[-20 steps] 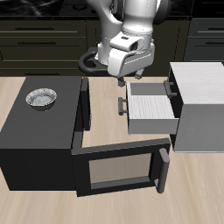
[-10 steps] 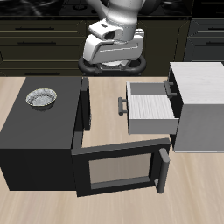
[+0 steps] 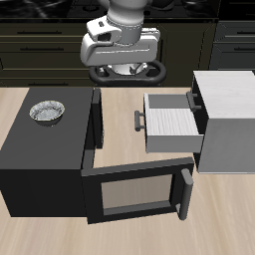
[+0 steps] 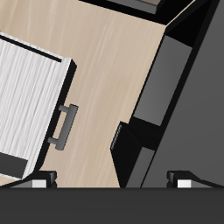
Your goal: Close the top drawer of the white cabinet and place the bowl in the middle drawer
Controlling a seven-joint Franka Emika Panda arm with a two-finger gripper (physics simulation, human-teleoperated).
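Note:
The bowl (image 3: 47, 111), small, round and silver-grey, sits on top of the big black box (image 3: 40, 159), near its back corner. The white cabinet (image 3: 231, 100) stands beside it. One drawer with a striped floor, the middle drawer (image 3: 174, 118), is pulled out with its dark bar handle (image 3: 139, 121) facing the black box. It also shows in the wrist view (image 4: 26, 87), with its handle (image 4: 63, 127). The top drawer's handle shows in the exterior view. My gripper (image 3: 122, 60) hangs high at the table's back, open and empty (image 4: 114, 179), apart from both bowl and drawer.
The black box's windowed door (image 3: 134, 194) lies swung open toward the table's front edge, below the pulled-out drawer. The black box's wall (image 4: 166, 87) shows in the wrist view, with a strip of bare wooden table (image 4: 114, 79) between it and the drawer.
My gripper has risen from just above the open drawer's handle and moved back and toward the bowl's side. The drawer and the bowl have not moved.

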